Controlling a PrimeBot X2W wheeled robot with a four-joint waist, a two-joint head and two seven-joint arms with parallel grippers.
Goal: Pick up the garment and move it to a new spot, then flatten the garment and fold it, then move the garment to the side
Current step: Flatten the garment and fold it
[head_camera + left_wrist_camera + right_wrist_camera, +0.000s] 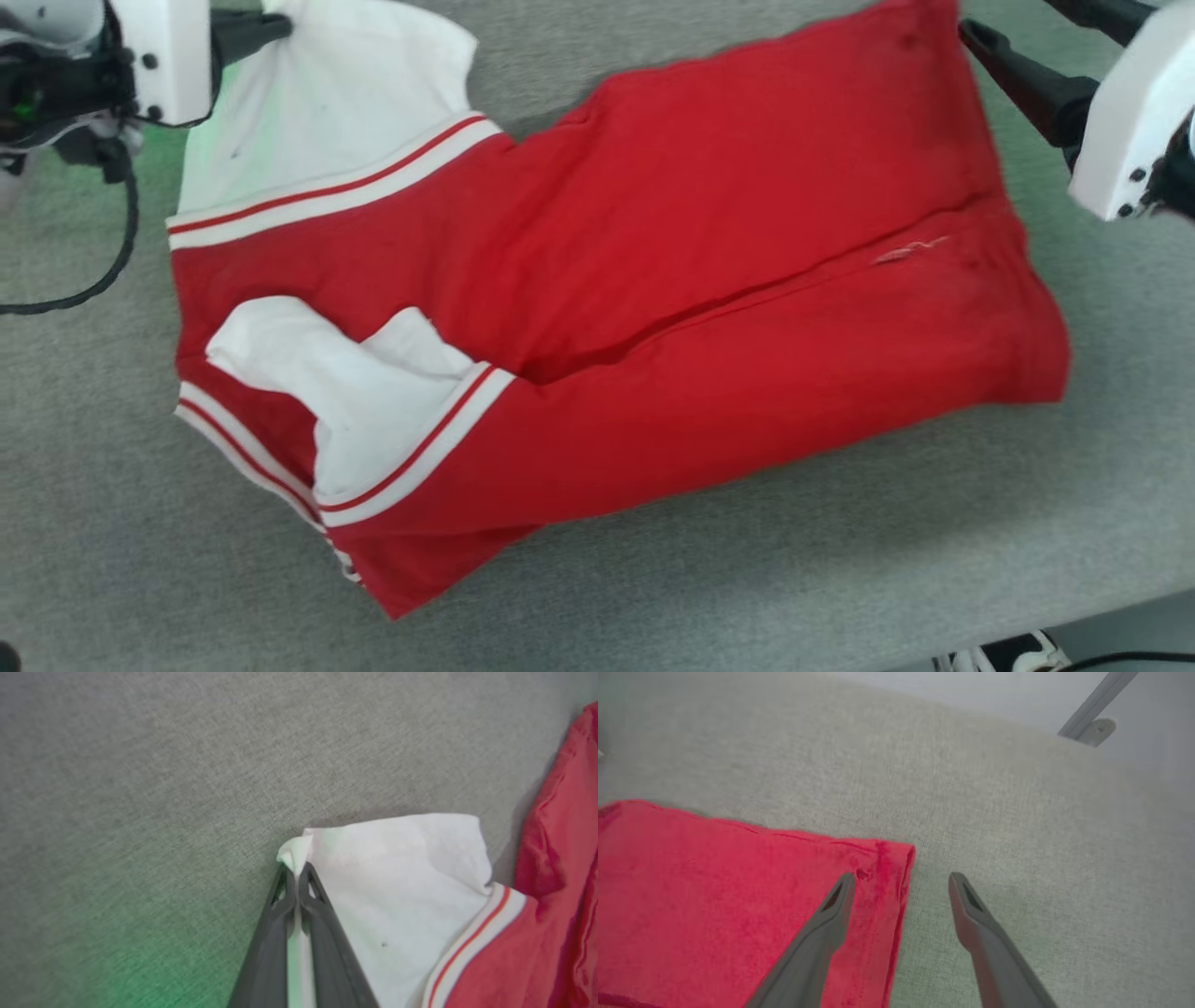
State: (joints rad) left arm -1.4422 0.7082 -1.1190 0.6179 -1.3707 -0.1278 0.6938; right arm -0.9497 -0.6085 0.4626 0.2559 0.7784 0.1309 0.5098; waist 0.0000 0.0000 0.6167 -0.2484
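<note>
Both ends need holding: left fingers (pixel 284 896) pinch the white sleeve (pixel 402 882) of the garment (pixel 653 308) lying on the bench (pixel 747 579), so the open right fingers (pixel 838 898) should straddle the red hem corner (pixel 896 858) fully before closing.

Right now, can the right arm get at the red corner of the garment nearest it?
Probably yes. The right gripper is open and straddles the red corner of the garment, with bare table beyond. Nothing lies in between, though its height above the cloth is unclear.
</note>
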